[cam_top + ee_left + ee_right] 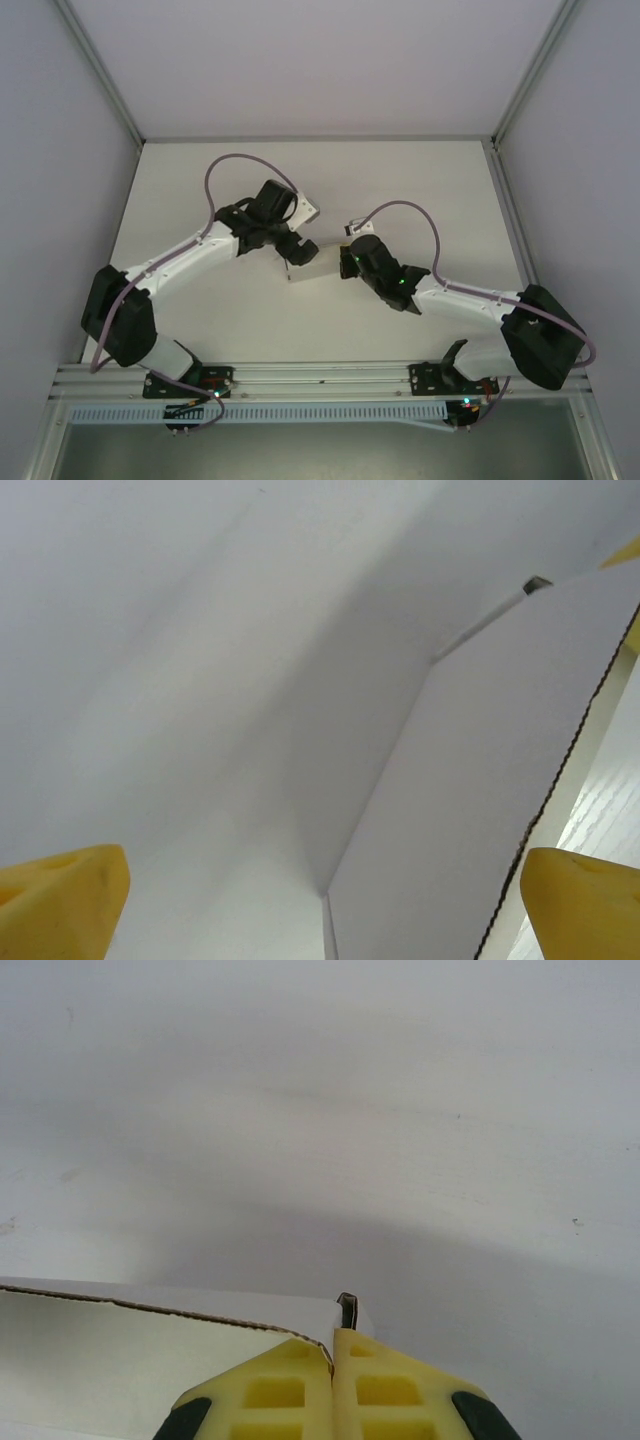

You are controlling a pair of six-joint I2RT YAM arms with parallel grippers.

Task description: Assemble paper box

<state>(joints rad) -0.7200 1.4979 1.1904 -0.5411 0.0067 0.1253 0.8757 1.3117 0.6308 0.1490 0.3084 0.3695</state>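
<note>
The right gripper [335, 1358] has its yellow jaws pressed together, pinching the toothed top edge of a wall of the box [120, 1345] at a corner. The left gripper [320, 920] has its jaws spread wide, with a yellow fingertip [62, 900] at each lower corner of its wrist view. A white panel of the box stands between them, and whether it touches either one I cannot tell. The box is partly folded white card with walls raised and brown, serrated cut edges. Seen from above, it sits near the middle of the table [200, 190], between the two grippers, the left one at its far-left side and the right one at its right.
</note>
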